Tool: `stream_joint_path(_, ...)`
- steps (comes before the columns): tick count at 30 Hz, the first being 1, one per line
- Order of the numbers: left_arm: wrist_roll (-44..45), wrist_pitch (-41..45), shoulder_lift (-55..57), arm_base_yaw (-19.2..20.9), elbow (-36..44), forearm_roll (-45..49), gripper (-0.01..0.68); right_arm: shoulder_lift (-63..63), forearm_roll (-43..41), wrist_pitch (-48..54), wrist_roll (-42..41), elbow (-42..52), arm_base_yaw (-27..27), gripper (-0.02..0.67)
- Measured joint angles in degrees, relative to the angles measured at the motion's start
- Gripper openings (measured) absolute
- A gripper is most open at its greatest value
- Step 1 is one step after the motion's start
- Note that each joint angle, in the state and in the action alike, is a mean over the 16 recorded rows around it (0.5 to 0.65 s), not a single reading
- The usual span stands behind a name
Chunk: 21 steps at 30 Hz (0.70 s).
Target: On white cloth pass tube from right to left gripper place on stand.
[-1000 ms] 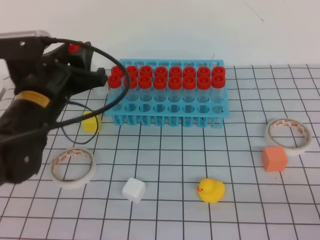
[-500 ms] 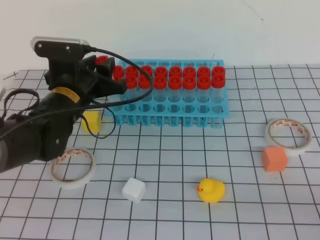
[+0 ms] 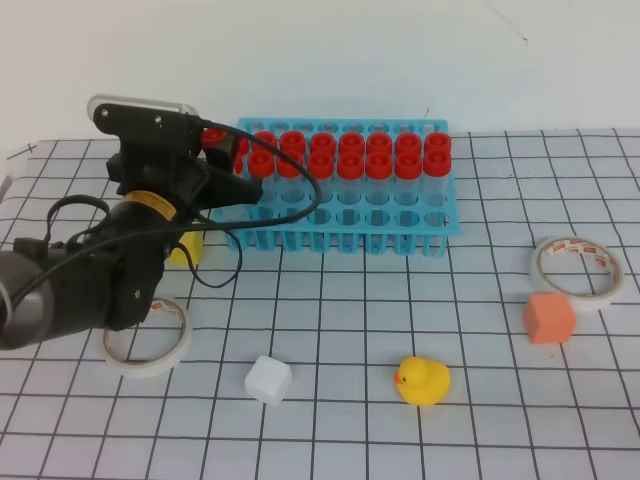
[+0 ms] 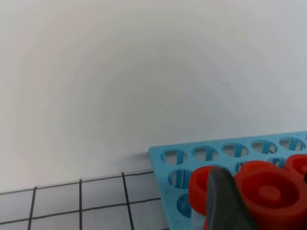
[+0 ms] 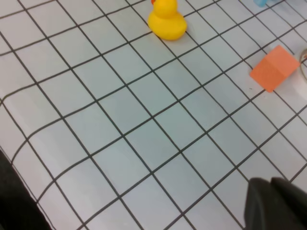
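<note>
Exterior high view, left arm: the left gripper (image 3: 222,150) hangs over the left end of the stand (image 3: 345,232), jaws part open around a red-capped tube (image 3: 213,138) that it appears to hold above the corner holes.
Exterior high view, surroundings: the white cloth (image 3: 400,320) carries a tape roll (image 3: 147,335), a white cube (image 3: 268,380), a yellow duck (image 3: 421,381), an orange block (image 3: 549,317) and a second tape roll (image 3: 574,267), all well apart from the stand; a yellow block (image 3: 183,247) sits just beside the arm.
Left wrist view: the cap of the tube (image 4: 204,189) shows behind a dark finger (image 4: 225,201), over the empty corner holes of the stand (image 4: 165,160); the tube's lower end is out of view.
Right wrist view: cloth, duck (image 5: 166,20), orange block (image 5: 279,67), part of a tape roll and a bit of the stand; the right gripper's tips barely show at the bottom edge, closed, with nothing held.
Risk: the tube's tip could catch a hole's rim or knock a neighbouring tube if it is lowered off-centre.
</note>
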Motion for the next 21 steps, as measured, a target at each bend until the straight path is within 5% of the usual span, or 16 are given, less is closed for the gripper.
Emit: stream_joint_path(21, 3.65, -2.73, 2.91, 0.0, -0.14, 0.41, 0.275, 0.0, 0.0, 0.0, 0.0, 0.0, 0.0, -0.001)
